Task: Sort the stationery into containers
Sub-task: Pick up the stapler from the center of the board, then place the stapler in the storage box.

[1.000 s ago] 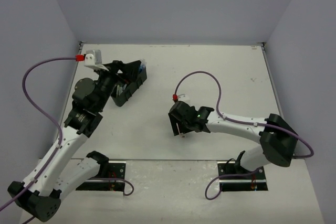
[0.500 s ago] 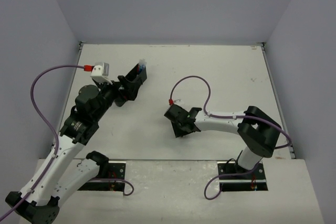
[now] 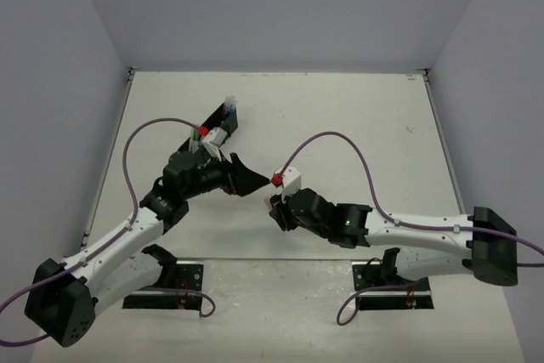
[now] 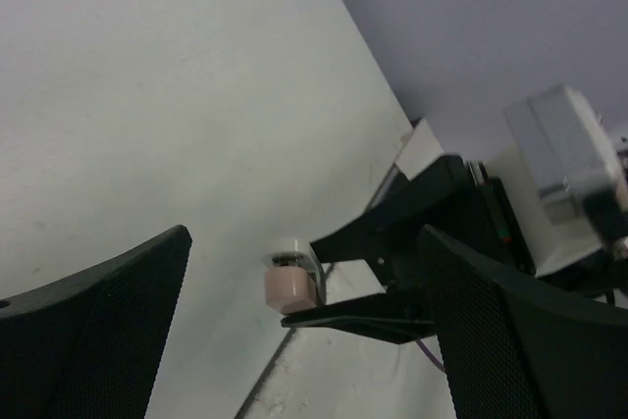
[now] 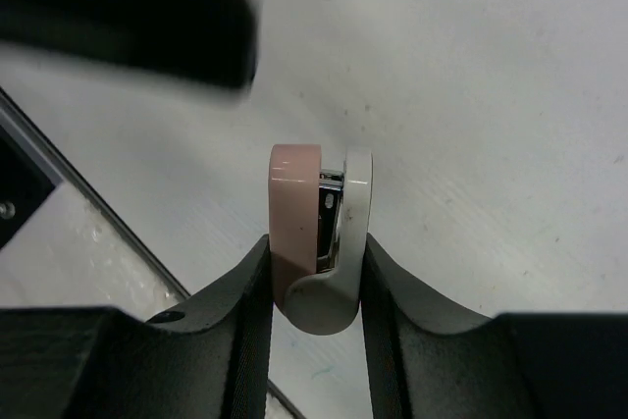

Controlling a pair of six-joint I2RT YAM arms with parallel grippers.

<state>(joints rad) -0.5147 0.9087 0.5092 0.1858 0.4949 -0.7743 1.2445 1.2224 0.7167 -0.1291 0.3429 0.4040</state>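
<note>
My right gripper is shut on the small pink-and-white stapler and holds it well above the table near the front edge. In the top view the right gripper is at the centre front. My left gripper is open and empty, just left of it and pointing at it. The left wrist view shows the stapler between the right gripper's black fingers, framed by my left gripper's own wide-apart fingers. The long black organiser tray lies at the back left with blue pens at its far end.
The table's front edge runs just below the right gripper. Purple cables loop above both arms. The arm base plates sit at the near side. Grey walls close the table at the back and sides.
</note>
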